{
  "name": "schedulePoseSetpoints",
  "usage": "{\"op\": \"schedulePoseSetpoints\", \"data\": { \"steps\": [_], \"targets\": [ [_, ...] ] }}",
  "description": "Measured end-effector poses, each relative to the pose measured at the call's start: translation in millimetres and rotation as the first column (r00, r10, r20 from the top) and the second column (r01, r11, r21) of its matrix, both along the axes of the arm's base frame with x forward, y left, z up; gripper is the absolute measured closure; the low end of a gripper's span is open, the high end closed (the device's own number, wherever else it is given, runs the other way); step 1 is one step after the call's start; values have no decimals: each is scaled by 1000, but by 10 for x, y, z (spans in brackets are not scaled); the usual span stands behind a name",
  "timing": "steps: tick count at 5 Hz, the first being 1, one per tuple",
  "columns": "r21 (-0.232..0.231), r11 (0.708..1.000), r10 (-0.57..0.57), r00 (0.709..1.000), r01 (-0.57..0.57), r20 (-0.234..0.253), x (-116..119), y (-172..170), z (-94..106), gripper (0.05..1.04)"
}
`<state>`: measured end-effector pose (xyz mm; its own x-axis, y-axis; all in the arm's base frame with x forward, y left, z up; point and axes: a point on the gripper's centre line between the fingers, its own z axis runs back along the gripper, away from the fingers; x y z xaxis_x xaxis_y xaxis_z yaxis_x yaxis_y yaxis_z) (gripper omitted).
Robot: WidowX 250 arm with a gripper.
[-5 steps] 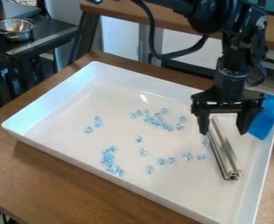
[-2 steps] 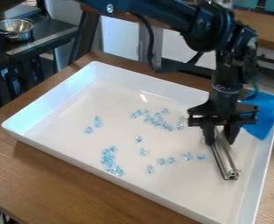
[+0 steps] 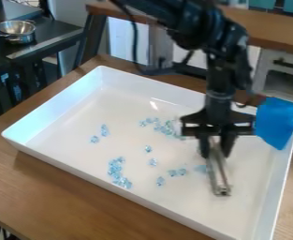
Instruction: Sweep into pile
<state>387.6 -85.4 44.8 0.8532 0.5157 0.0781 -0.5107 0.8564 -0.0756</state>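
Well, most of the beads (image 3: 118,173) lie to the left of the gripper (image 3: 215,149) and bar (image 3: 218,171), so a leftward sweep seems due. The bar, right of centre in the tray (image 3: 54,110), runs lengthwise toward the frame's bottom. The arm (image 3: 220,70) drops from the top edge, gripper downward, pinching the bar's upper end.
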Motion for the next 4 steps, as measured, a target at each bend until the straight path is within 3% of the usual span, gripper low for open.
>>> {"op": "schedulePoseSetpoints", "data": {
  "steps": [2,4],
  "targets": [
    [-49,999,17,1000,-17,-15,-242,530,28,716],
    [-17,999,-28,998,29,57,-542,1022,-60,716]
  ]
}}
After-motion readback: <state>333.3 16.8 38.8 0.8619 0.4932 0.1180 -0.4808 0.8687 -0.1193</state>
